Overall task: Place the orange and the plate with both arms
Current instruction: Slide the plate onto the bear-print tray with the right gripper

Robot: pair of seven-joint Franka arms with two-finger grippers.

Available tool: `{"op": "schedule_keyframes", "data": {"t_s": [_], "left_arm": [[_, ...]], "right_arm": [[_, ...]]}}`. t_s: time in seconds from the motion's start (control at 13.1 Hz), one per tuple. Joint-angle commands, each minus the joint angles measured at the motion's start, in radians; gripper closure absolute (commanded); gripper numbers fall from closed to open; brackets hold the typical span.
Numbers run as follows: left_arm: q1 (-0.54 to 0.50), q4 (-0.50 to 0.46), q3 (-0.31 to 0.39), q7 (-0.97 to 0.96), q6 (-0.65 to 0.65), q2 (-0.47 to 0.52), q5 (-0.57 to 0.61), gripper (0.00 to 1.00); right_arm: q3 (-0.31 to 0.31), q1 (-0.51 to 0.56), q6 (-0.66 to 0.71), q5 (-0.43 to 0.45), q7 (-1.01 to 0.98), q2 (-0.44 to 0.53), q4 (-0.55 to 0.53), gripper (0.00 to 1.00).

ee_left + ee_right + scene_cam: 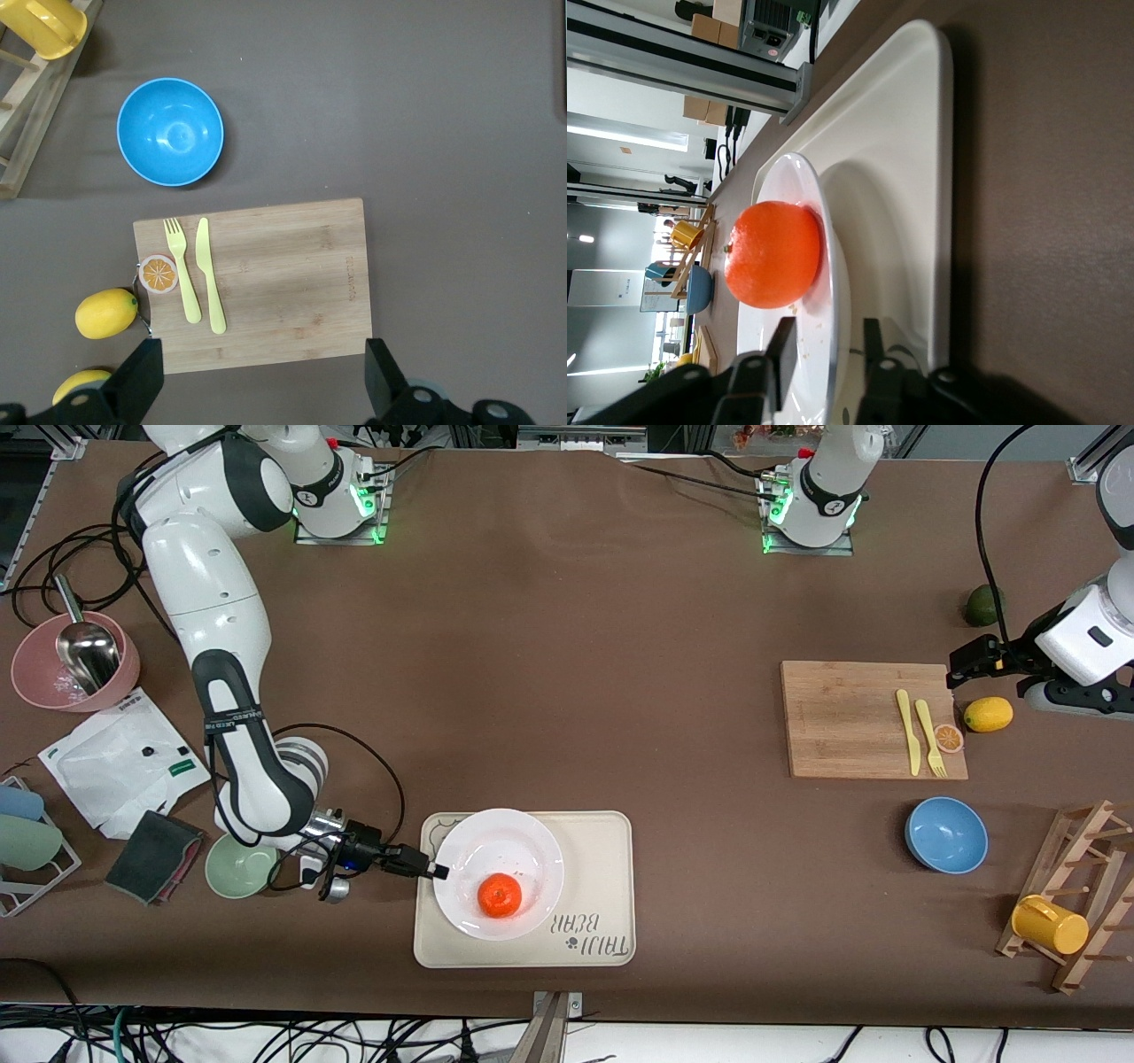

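The orange (500, 895) lies in the white plate (535, 841), which rests on the cream bear-printed tray (607, 868) near the front edge. My right gripper (437, 871) is low at the plate's rim on the side toward the right arm's end. In the right wrist view its open fingers (782, 345) straddle the plate's rim (799, 174), one over it and one under it, with gaps on both sides; the orange (773, 254) sits just past them. My left gripper (964, 666) hangs open and empty over the edge of the cutting board (283, 283), as the left wrist view (263, 381) also shows.
The cutting board (850, 717) carries a yellow knife, a fork and an orange-slice disc (949, 737). A lemon (988, 714) lies beside it, with a blue bowl (946, 834) and a mug rack (1072, 903) nearer. A green bowl (239, 865) sits under the right wrist.
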State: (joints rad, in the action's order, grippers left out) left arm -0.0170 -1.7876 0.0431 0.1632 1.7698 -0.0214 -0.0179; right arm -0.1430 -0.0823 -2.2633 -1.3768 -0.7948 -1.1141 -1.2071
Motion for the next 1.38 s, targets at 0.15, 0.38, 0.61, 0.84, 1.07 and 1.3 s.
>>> {"op": "schedule_keyframes", "data": {"t_s": [0.15, 0.38, 0.61, 0.84, 1.07, 1.3], "left_arm": [[-0.005, 0.028, 0.0, 0.027, -0.021, -0.011, -0.027, 0.0], [-0.005, 0.028, 0.0, 0.025, -0.021, -0.011, -0.027, 0.0], [-0.005, 0.028, 0.0, 0.027, -0.021, -0.011, -0.027, 0.0], [-0.005, 0.028, 0.0, 0.027, -0.021, -0.011, -0.025, 0.0], [-0.005, 0.028, 0.0, 0.027, -0.021, -0.011, -0.025, 0.0], [-0.005, 0.028, 0.0, 0.027, -0.021, -0.011, -0.027, 0.0]], "right_arm": [[0.017, 0.006, 0.014, 0.059, -0.006, -0.004, 0.015, 0.0], [0.02, 0.025, 0.018, 0.113, -0.004, 0.008, 0.015, 0.0], [0.019, 0.026, 0.019, 0.111, -0.007, 0.01, 0.017, 0.0], [0.013, 0.024, 0.019, 0.107, 0.005, 0.033, 0.017, 0.0], [0.014, 0.024, 0.019, 0.108, 0.006, 0.048, 0.015, 0.0], [0.019, 0.024, 0.036, 0.116, 0.006, 0.057, 0.015, 0.0]]}}
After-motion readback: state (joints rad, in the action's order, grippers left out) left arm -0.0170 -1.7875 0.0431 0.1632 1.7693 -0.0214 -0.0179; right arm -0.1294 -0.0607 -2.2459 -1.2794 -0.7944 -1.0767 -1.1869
